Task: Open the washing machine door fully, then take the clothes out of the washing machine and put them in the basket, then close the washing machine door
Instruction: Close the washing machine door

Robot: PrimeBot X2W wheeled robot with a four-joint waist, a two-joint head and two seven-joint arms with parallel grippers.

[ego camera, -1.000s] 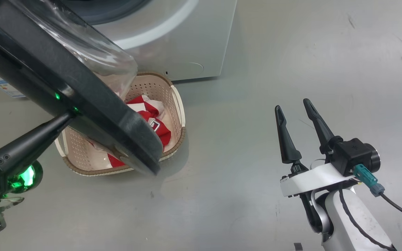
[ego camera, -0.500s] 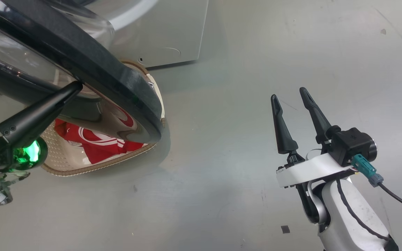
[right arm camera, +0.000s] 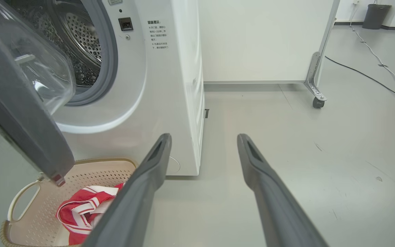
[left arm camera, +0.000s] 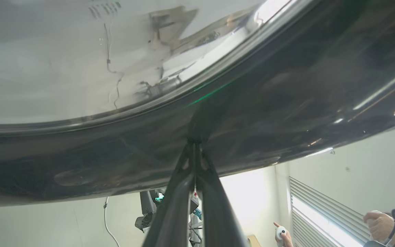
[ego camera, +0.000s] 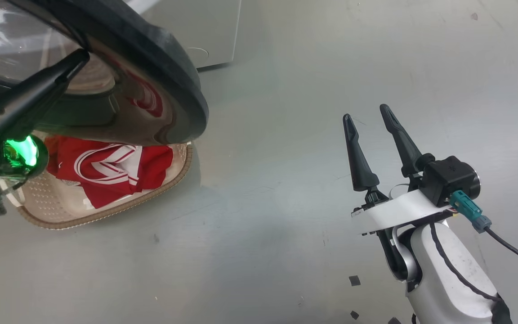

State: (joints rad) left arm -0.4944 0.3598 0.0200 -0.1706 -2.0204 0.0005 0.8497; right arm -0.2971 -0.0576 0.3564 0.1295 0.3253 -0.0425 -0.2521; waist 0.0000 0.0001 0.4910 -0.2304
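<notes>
The washing machine door (ego camera: 160,58) hangs partly swung over the basket, its glossy black face toward me. My left gripper (ego camera: 79,56) is shut, empty, and its tip presses on that black rim (left arm camera: 286,103); in the left wrist view the closed left gripper (left arm camera: 194,144) meets the rim. The washing machine (right arm camera: 163,85) stands behind, drum mouth uncovered, the door (right arm camera: 15,113) angled in front. Red and white clothes (ego camera: 106,171) lie in the cream basket (ego camera: 106,213) on the floor below the door; the clothes (right arm camera: 77,209) and basket (right arm camera: 94,171) also appear bottom left. My right gripper (ego camera: 365,113) (right arm camera: 203,137) is open, over bare floor.
Grey floor (ego camera: 286,202) spreads right of the basket and machine. A white wheeled partition (right arm camera: 315,89) stands behind, with a cable (right arm camera: 372,58) on the floor and a dark bin (right arm camera: 374,15) far back. A person's hands (left arm camera: 377,223) show beyond the door.
The door has swung round toward the machine with my shut left gripper against it, now showing its glossy outer face. The head view has shifted. My right gripper stays open.
</notes>
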